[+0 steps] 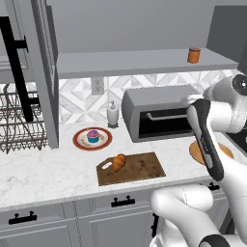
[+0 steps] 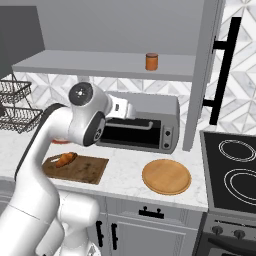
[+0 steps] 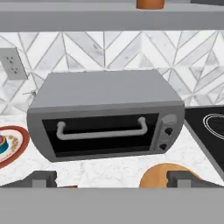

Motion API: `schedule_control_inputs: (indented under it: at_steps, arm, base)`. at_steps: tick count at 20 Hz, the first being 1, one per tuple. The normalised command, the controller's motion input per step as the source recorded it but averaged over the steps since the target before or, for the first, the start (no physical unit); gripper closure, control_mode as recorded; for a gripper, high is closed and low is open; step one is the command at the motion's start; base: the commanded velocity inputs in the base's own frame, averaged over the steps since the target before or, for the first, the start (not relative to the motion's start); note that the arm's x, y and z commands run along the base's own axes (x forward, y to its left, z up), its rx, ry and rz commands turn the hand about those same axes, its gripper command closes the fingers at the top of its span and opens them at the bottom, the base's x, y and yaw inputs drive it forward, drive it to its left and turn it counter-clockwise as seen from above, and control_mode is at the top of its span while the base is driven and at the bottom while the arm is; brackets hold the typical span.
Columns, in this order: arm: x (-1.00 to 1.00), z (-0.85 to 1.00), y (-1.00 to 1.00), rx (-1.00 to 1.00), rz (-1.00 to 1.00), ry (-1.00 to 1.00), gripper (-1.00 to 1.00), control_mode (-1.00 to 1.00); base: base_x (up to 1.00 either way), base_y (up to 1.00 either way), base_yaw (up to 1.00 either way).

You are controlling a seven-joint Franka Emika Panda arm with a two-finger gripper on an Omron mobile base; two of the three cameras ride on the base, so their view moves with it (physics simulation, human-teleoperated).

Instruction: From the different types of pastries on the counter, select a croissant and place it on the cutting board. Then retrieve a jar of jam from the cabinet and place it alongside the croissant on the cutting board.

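Croissant (image 1: 118,162): lying on the cutting board (image 1: 140,169), toward its handle-slot end; first half of the task judged done.

Cutting board: on the tabletop (image 1: 43,173), in front of the toaster oven (image 1: 159,113), slightly off to one side of it.

Jar of jam (image 1: 194,55): upright on the cabinet shelf (image 1: 125,62), above the toaster oven and well apart from the board; not yet fetched.

Cupcake (image 1: 93,136): on a red-rimmed plate (image 1: 79,143) beside the toaster oven, next to a white soap bottle (image 1: 113,115). Left alone.

Round tan plate (image 2: 166,176): on the tabletop in front of the toaster oven, on the side away from the board.

Tool (image 3: 111,180): raised in front of the toaster oven, facing it, fingers spread wide with nothing between them; tips only partly visible at the hand view's lower edge, so exact height hard to judge.

Step in hand, as judged: reach for the jar. Advice: lift well above the toaster oven's top before moving in; approach the jar level, from the open front of the shelf; centre the fingers around the orange body below the dark lid; close only when both sides are bracketed. Risk: nudging the jar backward along the shelf, or clipping the shelf's front edge on the way up.
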Motion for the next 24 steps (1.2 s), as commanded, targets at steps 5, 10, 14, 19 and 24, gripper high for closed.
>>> schedule_control_inputs:
  at_steps: [5, 10, 14, 19, 24]
  arm:
    - [-0.27, 1.0, -0.38, 0.0, 0.0, -0.3, -1.0, -1.0]
    - [-0.13, 0.56, -0.04, -0.01, -0.01, -0.23, -1.0, -1.0]
    - [0.01, 0.05, 0.0, 0.01, 0.0, 0.0, -1.0, -1.0]
    - [0.01, 0.75, 0.0, -0.13, 0.0, -0.25, -1.0, -1.0]
    - [0.01, 0.31, 0.0, -0.07, 0.0, -0.16, -1.0, -1.0]
  base:
    - [0.0, 0.0, 0.0]
    - [0.0, 0.0, 0.0]
    - [0.0, 0.0, 0.0]
    - [0.0, 0.0, 0.0]
    - [0.0, 0.0, 0.0]
